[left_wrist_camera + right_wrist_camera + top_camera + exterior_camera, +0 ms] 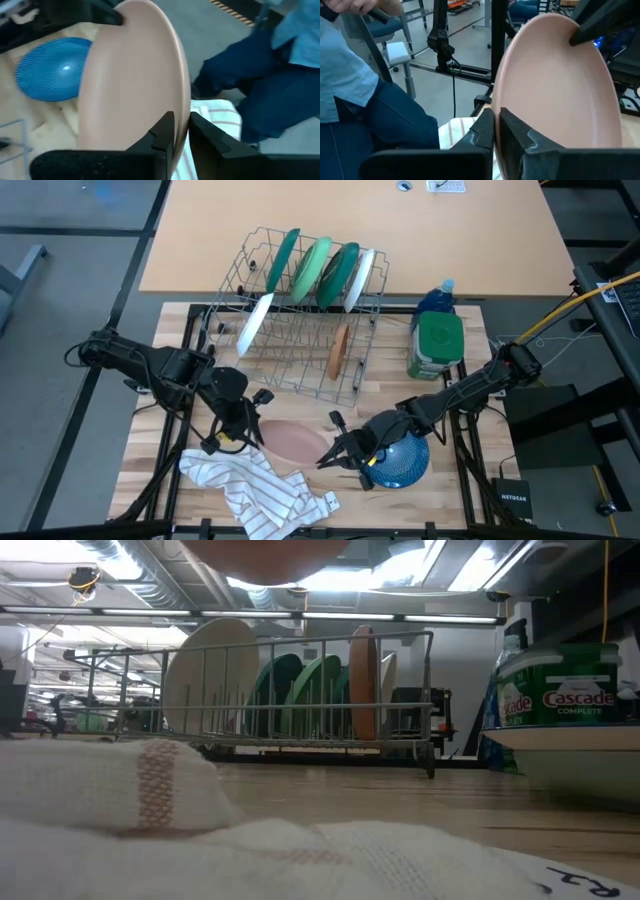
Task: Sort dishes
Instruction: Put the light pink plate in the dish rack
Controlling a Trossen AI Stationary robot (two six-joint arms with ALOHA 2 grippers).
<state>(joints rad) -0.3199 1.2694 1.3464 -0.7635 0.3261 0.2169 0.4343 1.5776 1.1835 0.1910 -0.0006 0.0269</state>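
Observation:
A pink plate (295,440) hangs above the table's near middle, between my two grippers. My left gripper (250,436) is shut on the plate's left rim and my right gripper (328,458) on its right rim. The low view shows only the plate's underside (265,552), at the top of the picture. A blue bowl (402,462) stands upright on the table under my right arm. In the wire rack (300,340) several plates stand on edge: white (256,325), dark green (282,260), light green (313,268) and tan-brown (340,350). My left gripper pinches the pink plate's rim (176,102) between its two fingers, one on each face. It comes at the plate from the table's left. The plate is lifted clear of the table. My right gripper pinches the opposite rim (506,100) between its two fingers, one on each face, coming from the table's right. The plate spans between the two holds, clear of the table.
A white striped cloth (260,485) lies crumpled at the near edge under the plate. A green-lidded container (438,345) and a blue bottle (435,298) stand right of the rack. A person in jeans (380,120) sits beyond the table's near edge.

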